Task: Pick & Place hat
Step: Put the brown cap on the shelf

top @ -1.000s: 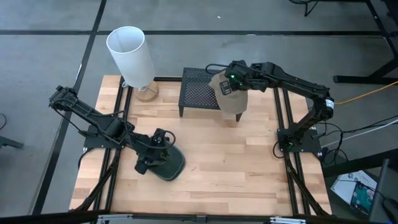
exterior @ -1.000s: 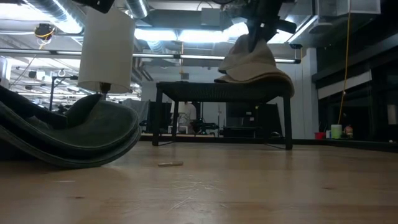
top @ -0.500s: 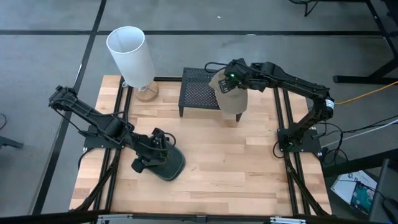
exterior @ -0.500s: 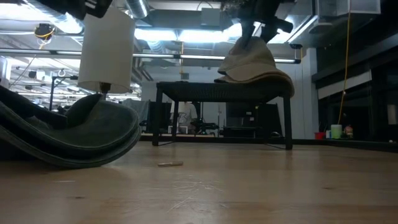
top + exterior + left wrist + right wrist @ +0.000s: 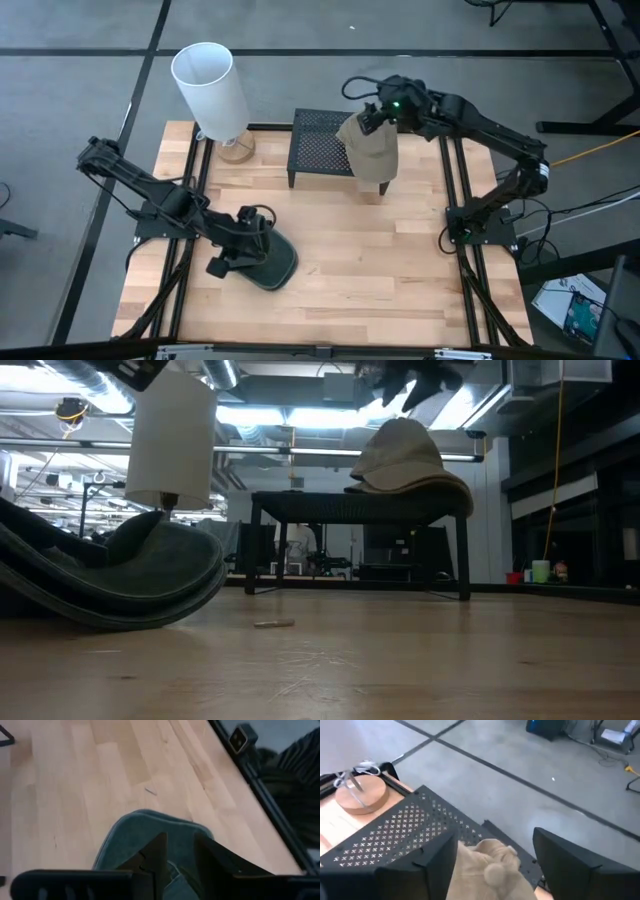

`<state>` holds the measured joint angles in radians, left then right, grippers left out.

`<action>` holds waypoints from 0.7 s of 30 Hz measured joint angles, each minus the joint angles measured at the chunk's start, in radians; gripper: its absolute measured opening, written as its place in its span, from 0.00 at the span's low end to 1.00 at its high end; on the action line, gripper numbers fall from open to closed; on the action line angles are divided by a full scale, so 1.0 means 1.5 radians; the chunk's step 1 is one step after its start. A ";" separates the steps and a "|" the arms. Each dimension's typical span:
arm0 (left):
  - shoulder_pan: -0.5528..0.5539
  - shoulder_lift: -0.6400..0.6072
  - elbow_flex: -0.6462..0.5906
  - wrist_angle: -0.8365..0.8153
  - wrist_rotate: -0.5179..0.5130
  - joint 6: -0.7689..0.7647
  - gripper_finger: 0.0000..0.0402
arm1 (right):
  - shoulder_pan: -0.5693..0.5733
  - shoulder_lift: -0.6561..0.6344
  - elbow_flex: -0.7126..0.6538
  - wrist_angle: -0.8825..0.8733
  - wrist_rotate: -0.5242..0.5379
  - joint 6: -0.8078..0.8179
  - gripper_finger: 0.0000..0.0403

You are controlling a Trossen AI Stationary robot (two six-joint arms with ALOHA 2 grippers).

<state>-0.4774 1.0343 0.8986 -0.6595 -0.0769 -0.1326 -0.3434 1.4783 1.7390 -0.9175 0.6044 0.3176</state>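
A beige hat point(image 5: 368, 152) point(image 5: 408, 460) sits by its brim on the right end of a black mesh stand point(image 5: 318, 150), with the brim overhanging that end. My right gripper point(image 5: 373, 116) point(image 5: 490, 865) hovers open just above its crown, touching nothing. A dark green hat point(image 5: 270, 264) point(image 5: 120, 575) lies near the table's left front. My left gripper point(image 5: 254, 246) point(image 5: 180, 865) is shut on it. My left gripper pinches the dark green hat's cloth point(image 5: 176, 872) between its two fingers, slanting down from the table's left side. Which part of the hat that is, the fingers hide. The hat's brim point(image 5: 145, 827) spreads beyond the fingertips and its lower edge point(image 5: 110, 622) rests on the table.
A lamp with a white shade point(image 5: 210, 85) and a round wooden base point(image 5: 236, 150) stands at the far left, beside the stand. A small chip point(image 5: 273, 624) lies on the wood. Bare table point(image 5: 400, 270) stretches across the middle and the near right.
My right gripper has opened, let go of the beige hat's crown and risen clear of it, drifting toward the far right while its wrist turned. The beige hat stays on the stand's right end. The dark green hat has kept its place.
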 joint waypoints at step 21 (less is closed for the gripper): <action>0.000 -0.047 0.000 0.043 -0.010 0.025 0.22 | 0.000 0.109 0.000 -0.087 -0.014 0.060 0.04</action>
<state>-0.4774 0.9634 0.8989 -0.5945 -0.0915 -0.0944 -0.3431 1.6421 1.7390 -1.0481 0.5827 0.4071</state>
